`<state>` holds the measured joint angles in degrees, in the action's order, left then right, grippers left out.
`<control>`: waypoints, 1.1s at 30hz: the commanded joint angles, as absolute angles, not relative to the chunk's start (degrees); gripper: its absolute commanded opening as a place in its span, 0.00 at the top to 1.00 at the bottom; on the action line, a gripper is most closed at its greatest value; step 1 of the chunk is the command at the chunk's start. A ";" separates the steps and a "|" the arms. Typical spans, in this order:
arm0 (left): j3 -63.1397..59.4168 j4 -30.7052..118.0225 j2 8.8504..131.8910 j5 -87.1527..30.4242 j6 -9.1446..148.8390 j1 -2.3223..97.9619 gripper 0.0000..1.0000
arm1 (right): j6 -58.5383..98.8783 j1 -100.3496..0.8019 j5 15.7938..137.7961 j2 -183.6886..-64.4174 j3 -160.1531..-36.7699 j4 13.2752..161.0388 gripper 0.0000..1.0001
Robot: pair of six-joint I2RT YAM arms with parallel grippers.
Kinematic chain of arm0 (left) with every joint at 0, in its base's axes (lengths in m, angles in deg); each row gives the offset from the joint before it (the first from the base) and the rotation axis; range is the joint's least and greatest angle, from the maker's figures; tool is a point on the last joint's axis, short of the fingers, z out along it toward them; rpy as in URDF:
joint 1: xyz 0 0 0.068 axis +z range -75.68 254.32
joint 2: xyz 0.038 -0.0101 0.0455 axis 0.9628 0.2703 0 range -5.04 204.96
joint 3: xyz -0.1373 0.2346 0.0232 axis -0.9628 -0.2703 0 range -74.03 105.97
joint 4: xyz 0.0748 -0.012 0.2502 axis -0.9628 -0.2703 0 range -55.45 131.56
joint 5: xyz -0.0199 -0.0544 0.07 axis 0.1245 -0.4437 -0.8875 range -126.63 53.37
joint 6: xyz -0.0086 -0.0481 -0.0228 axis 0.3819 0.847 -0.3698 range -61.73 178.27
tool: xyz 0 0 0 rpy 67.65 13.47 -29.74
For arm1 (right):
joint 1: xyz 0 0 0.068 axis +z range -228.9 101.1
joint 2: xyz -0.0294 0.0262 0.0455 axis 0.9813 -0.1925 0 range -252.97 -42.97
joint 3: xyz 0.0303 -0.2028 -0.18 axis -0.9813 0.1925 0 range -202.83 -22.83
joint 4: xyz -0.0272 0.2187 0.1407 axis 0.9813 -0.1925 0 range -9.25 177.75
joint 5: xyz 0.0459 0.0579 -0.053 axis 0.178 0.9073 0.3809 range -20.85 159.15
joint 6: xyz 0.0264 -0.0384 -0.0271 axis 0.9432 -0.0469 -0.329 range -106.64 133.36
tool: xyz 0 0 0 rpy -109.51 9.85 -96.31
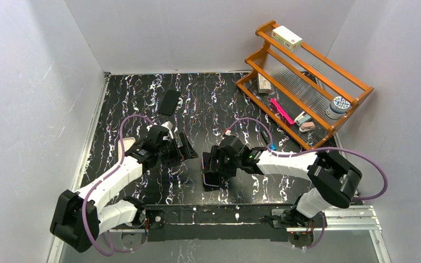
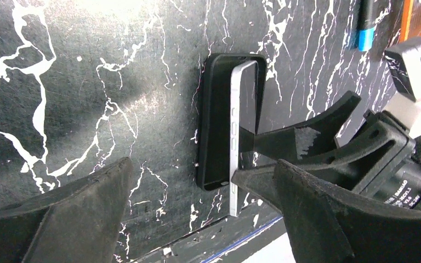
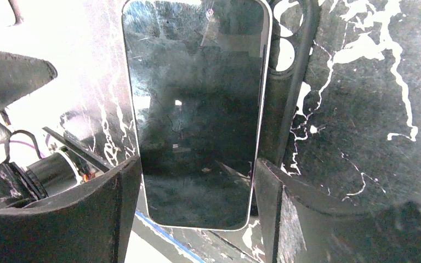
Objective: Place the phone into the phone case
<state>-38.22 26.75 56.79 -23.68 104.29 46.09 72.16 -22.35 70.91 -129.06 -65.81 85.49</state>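
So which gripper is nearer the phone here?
Right. The right gripper grips the phone by its long edges, tilted over the phone case; the left gripper hangs open beside it, touching neither.

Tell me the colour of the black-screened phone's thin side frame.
Silver; the left wrist view shows the phone's side frame best.
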 commanded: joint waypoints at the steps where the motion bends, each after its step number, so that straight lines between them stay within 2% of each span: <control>1: -37.96 24.07 55.97 -21.76 102.17 46.37 0.05 | 75.01 -22.36 71.05 -130.77 -69.52 89.10 0.58; 5: -39.16 25.32 57.43 -20.72 102.38 46.37 0.12 | 76.50 -22.33 69.55 -131.93 -69.32 88.48 0.55; 11: -41.34 29.20 59.22 -18.00 103.50 46.37 0.27 | 77.09 -22.32 66.99 -133.68 -71.60 83.43 0.47; 14: -41.68 30.44 60.15 -16.98 103.61 46.37 0.30 | 77.73 -22.34 66.53 -133.36 -71.82 82.01 0.39; 18: -42.46 33.11 61.25 -15.60 103.95 46.37 0.35 | 78.38 -22.33 65.52 -132.20 -71.85 79.64 0.23; 23: -43.92 38.44 62.88 -13.14 105.72 46.37 0.41 | 78.66 -22.37 65.70 -131.19 -71.61 78.72 0.11; 27: -44.02 39.09 63.34 -13.03 105.92 46.37 0.42 | 78.83 -22.30 65.66 -130.28 -71.61 77.82 0.08; 33: -44.47 39.97 63.62 -13.30 105.94 46.37 0.45 | 76.65 -22.34 66.79 -127.70 -72.37 75.20 0.10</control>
<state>-43.53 38.94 63.56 -14.47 105.84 46.09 78.04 -22.21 67.37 -131.02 -70.03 78.63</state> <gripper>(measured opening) 0.566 0.909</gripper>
